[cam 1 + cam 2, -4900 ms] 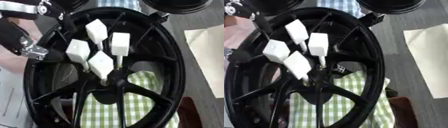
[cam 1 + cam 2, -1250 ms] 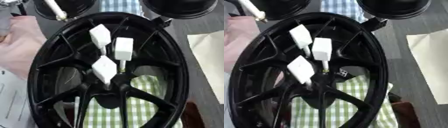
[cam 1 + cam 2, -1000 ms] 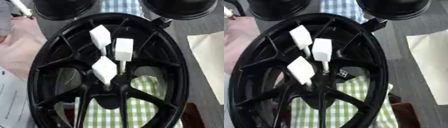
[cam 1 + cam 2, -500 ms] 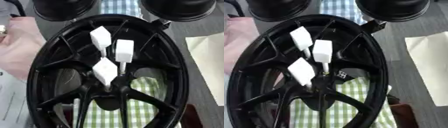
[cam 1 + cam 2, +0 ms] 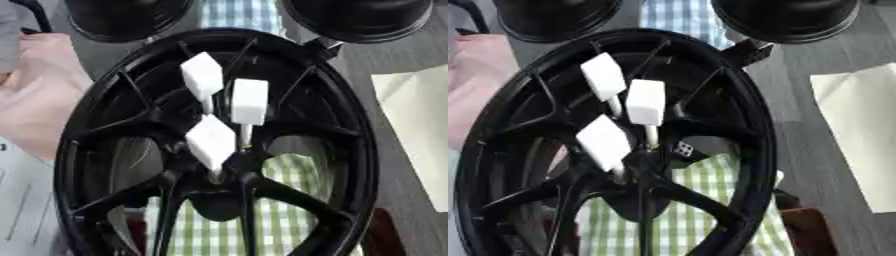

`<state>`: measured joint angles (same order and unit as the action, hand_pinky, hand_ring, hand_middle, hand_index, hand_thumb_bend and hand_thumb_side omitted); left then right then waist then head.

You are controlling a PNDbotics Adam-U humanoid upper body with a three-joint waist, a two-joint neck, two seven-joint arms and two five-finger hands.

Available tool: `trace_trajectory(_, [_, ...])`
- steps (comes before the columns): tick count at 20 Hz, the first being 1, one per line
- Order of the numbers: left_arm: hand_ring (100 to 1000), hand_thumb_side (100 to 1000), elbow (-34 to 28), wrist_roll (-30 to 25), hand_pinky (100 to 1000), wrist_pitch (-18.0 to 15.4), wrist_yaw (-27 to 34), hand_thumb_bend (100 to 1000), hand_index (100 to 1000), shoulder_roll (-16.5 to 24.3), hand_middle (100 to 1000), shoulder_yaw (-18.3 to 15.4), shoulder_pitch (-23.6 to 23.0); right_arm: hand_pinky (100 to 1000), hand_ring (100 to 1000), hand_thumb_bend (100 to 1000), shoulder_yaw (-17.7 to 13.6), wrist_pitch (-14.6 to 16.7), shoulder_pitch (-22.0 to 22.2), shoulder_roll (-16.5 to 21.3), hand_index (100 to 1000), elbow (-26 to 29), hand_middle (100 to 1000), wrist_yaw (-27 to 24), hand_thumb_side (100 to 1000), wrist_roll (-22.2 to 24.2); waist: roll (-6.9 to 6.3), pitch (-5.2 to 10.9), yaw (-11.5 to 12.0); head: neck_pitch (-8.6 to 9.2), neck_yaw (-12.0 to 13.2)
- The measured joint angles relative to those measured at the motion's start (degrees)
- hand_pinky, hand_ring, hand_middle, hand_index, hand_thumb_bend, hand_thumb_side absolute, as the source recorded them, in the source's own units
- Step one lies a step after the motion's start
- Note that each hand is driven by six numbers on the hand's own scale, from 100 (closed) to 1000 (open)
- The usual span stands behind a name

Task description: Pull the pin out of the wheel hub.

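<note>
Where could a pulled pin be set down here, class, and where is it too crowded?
Bare grey table lies right of the wheel, above the cream paper. The hub is crowded with three white pins, and two black bowls fill the far edge.

Both views are taken from the head's stereo pair, aimed steeply downward and set close to the work. The frame is nearly filled by the black wheel hub, with its lower rim cut off. The same scene is shared by both: the three white-headed pins, the green checked cloth and the cream paper. The right eye view is shifted slightly sideways.
</note>
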<state>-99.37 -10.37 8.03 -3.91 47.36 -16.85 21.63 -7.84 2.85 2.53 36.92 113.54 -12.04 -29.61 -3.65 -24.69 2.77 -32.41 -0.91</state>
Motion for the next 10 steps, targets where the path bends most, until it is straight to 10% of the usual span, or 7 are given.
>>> trace_trajectory(10, [592,681,-7.59,9.05,892,-3.44,8.88,100,697,-10.62,516,2.3,0.94,812,537,100,0.5,0.06,-1.32,-0.57,652,0.0,600,-0.15,729,0.46,0.29,0.0,-0.69,-0.02,0.88])
